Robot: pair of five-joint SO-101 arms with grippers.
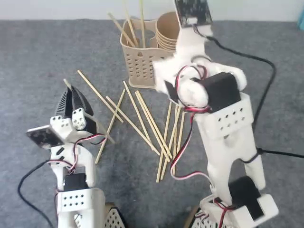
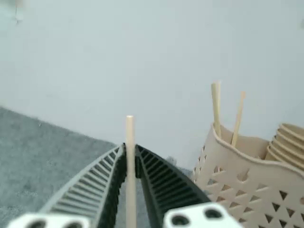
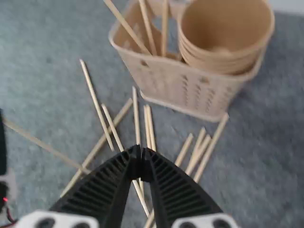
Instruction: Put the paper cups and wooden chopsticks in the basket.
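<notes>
Since the basket [image 1: 141,66], paper cups [image 1: 167,28] already inside, stands ahead and right of your left gripper [image 2: 130,148], whose jaws clench one chopstick [image 2: 129,133] lengthwise, you swing that way; the right gripper [image 3: 140,154], pinched empty, hangs over the loose chopsticks [image 3: 96,102].

Loose chopsticks [image 1: 141,118] litter the middle of the tabletop [image 1: 33,61], left side's wide open; cups [image 1: 167,28] fill half the basket [image 1: 140,66].

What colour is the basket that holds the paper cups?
The basket is beige; the right wrist view shows it best.
</notes>
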